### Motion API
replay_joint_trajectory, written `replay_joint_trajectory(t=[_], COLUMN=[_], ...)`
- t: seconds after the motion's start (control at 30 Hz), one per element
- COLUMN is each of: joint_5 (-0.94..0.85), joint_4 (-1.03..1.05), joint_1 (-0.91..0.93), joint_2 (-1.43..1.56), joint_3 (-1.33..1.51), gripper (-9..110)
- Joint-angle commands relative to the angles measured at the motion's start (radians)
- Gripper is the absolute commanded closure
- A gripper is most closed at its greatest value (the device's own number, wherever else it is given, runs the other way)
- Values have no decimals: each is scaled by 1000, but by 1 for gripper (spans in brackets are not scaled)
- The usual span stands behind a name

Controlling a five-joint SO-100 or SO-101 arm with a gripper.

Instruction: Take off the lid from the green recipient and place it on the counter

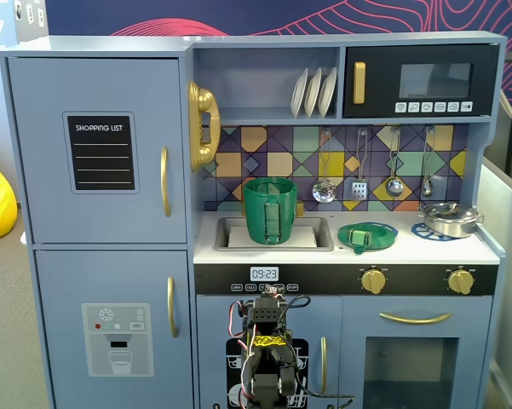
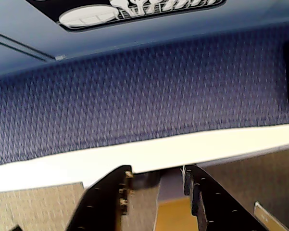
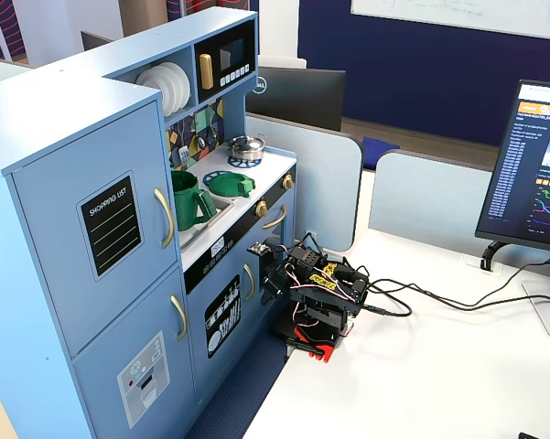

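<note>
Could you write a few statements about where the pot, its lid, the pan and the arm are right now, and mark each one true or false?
1. The lid sits on top of the green recipient. False: it lies on the counter, right of the pot in a fixed view.
2. The green recipient stands in the sink recess. True.
3. The gripper holds the lid. False: its fingers are apart and empty, folded low in front of the kitchen.
4. The silver pan sits at the counter's right end. True.
5. Plates stand on the upper shelf. True.
</note>
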Motion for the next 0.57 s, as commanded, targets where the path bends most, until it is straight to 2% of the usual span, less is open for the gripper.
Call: replay_joint_trajectory(t=[0.0,0.13,0.53], joint_5=[20,-34,-34], joint_4=[183,190,190], joint_1=[-3,-6,-3], joint_2=[-5,-3,-3], joint_3=[-5,-3,-3], gripper=[101,101,101])
